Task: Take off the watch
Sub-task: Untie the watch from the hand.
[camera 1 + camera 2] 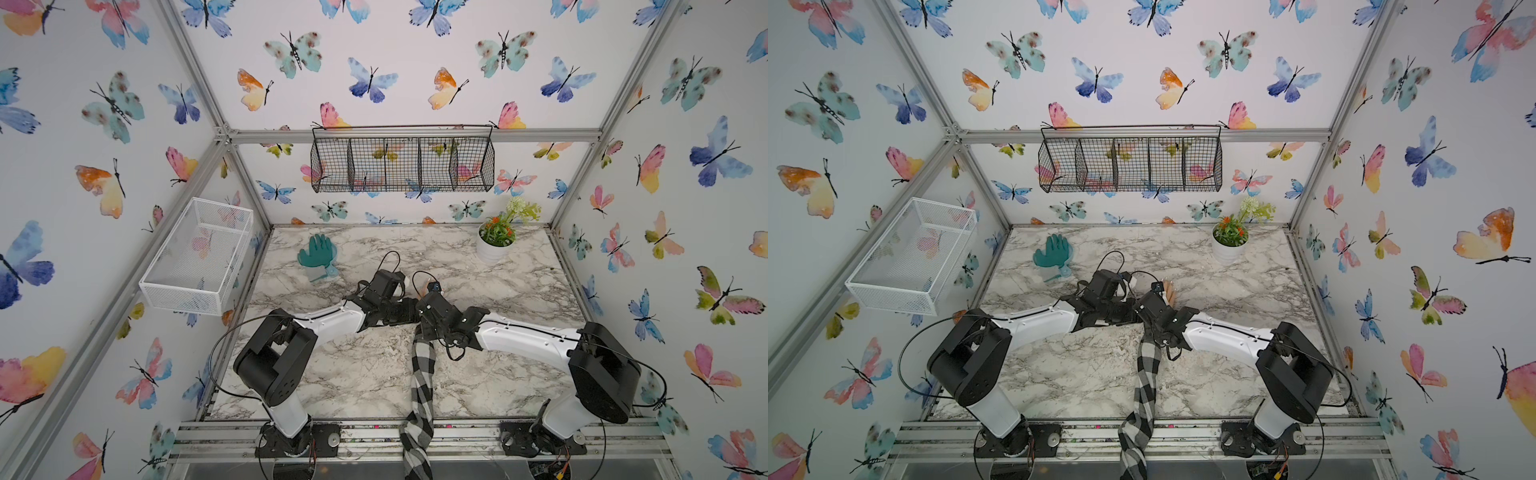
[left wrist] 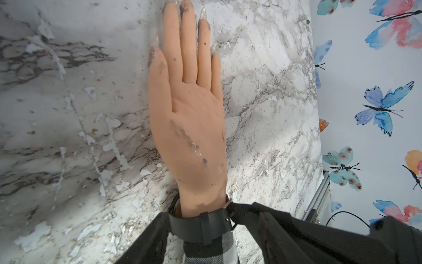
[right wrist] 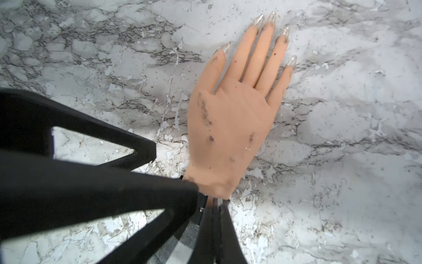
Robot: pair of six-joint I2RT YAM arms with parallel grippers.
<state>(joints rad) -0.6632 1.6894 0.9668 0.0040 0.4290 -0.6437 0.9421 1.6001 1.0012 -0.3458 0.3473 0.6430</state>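
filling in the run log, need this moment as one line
watch: on mannequin wrist, not yet off | left gripper: astride wrist | right gripper: shut at watch

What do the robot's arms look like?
The left arm and right arm have smooth white tube sections joined by chunky black joints. Thin black cables loop beside them. The jaws are plain black, with triangle-shaped holes in the left ones.

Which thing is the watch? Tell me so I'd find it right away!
Look at the marble table, then the peach mannequin hand lying flat on it. The watch is the plain black band round its wrist, between bare skin and the black-and-white checked sleeve.
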